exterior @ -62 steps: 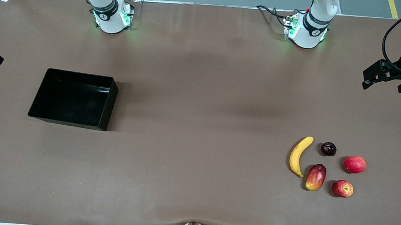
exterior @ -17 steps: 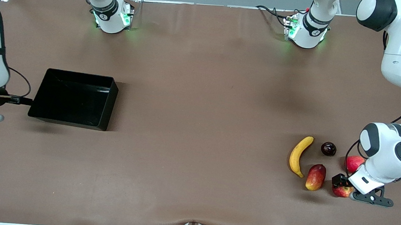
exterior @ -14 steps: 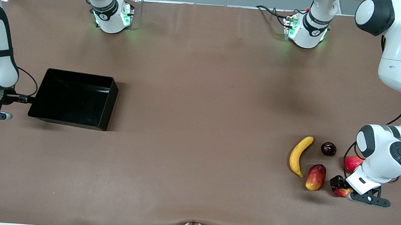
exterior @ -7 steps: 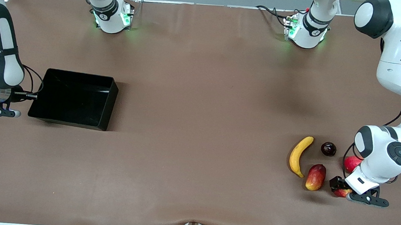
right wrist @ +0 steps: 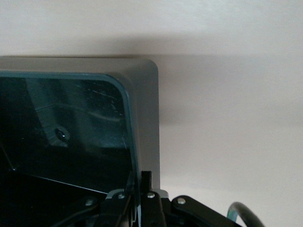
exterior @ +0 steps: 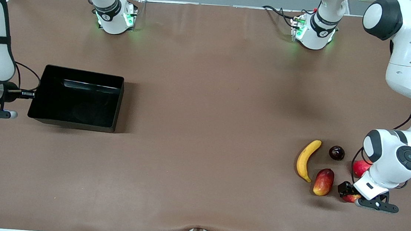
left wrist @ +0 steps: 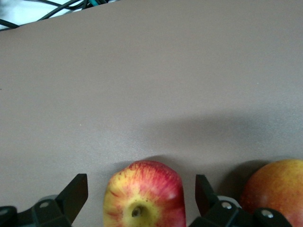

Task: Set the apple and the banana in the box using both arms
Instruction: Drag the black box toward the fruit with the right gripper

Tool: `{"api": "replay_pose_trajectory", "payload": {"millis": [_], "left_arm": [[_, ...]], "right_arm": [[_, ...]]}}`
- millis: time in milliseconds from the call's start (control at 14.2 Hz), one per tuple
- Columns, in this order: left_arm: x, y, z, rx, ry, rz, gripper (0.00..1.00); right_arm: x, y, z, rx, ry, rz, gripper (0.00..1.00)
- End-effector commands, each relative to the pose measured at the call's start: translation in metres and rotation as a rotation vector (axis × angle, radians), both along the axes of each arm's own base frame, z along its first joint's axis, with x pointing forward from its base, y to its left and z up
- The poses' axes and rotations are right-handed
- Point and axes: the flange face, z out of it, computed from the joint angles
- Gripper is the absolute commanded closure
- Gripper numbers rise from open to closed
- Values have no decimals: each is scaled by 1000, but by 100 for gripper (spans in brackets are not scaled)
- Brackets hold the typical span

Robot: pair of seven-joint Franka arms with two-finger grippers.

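Your box (exterior: 77, 97) sits toward the table's right-arm end, its end wall pinched in the closed right gripper (right wrist: 139, 191). The banana (exterior: 306, 159) lies near the table's left-arm end. Just beside it, you see the apple (left wrist: 144, 194) between the left gripper's (left wrist: 141, 194) wide-open, untouching fingers.

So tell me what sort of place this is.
Probably a robotics lab test bench: two arms bolted to a brown-covered table, cables along its edge, and only a black box and a few fruits laid out, like the banana.
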Motion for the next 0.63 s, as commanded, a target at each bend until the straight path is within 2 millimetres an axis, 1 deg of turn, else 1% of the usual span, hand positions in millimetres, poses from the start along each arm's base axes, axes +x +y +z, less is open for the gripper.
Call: {"api": "replay_pose_trajectory", "payload": {"millis": [0,141,212,282,353,423,494,564], "left_arm": [[-1,18,3,32,-7,-33,2],[-2,19,1,30,-1,-34,4],[-4,19,0,27,4,-33,4],[-4,18,0,25,7,-33,4],[-6,15,-2,22,13,-35,4],[-8,12,-4,21,20,-39,6],[-8,13,-4,21,22,-38,7],[-9,13,-5,22,23,-41,11]], "right_arm": [[9,31,45,75,-8,6,100],[12,60,63,98,-21,25,100],[12,70,66,128,-19,5,100],[12,87,70,167,-7,-4,100],[14,105,71,186,-5,0,100],[15,119,73,189,-3,10,100],[15,134,72,192,2,33,100],[17,152,72,191,-1,62,100]]}}
